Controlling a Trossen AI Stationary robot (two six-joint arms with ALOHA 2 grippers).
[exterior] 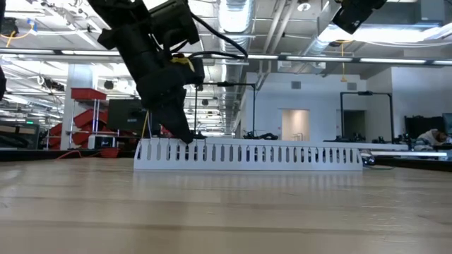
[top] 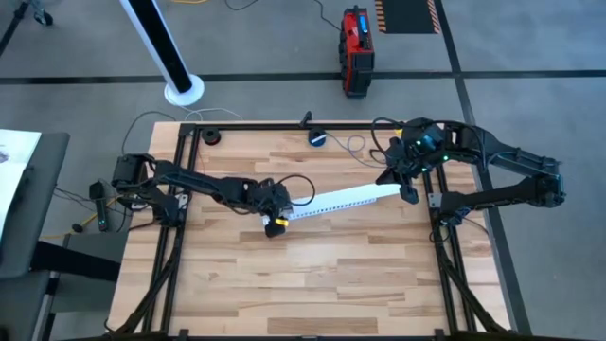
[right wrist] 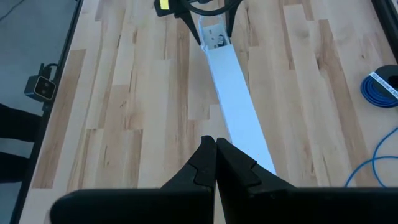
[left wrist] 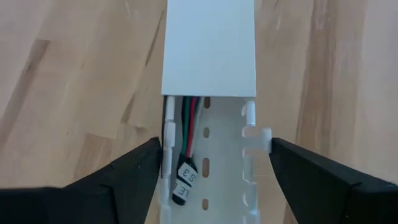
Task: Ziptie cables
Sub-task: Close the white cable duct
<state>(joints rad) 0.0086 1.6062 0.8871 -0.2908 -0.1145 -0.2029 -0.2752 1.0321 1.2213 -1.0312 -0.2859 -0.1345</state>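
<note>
A long white slotted duct (top: 346, 201) lies slantwise across the table's middle, resting on its base (exterior: 254, 154). A white cover (left wrist: 208, 50) closes most of it. At the uncovered left end, the cables (left wrist: 186, 124) show as thin red, green and dark wires with a small label, lying inside the channel; the cover hides the rest of them. My left gripper (top: 275, 223) straddles that end. My right gripper (top: 410, 196) hovers shut (right wrist: 215, 144) above the duct's right end, clear of it. My left gripper has the duct's uncovered left end between its two fingers, one on each slotted side wall (left wrist: 165, 155), the other finger against a wall tab (left wrist: 266, 135). The fingers come from above, slanting along the duct. The duct stays flat on the table.
A blue coiled cord (right wrist: 382, 87) with a pale lead lies near the far edge (top: 317, 138). A small black part (top: 210, 137) sits at the far left corner. Black frame rails (top: 436, 237) border the wooden top. Open wood lies toward the near edge.
</note>
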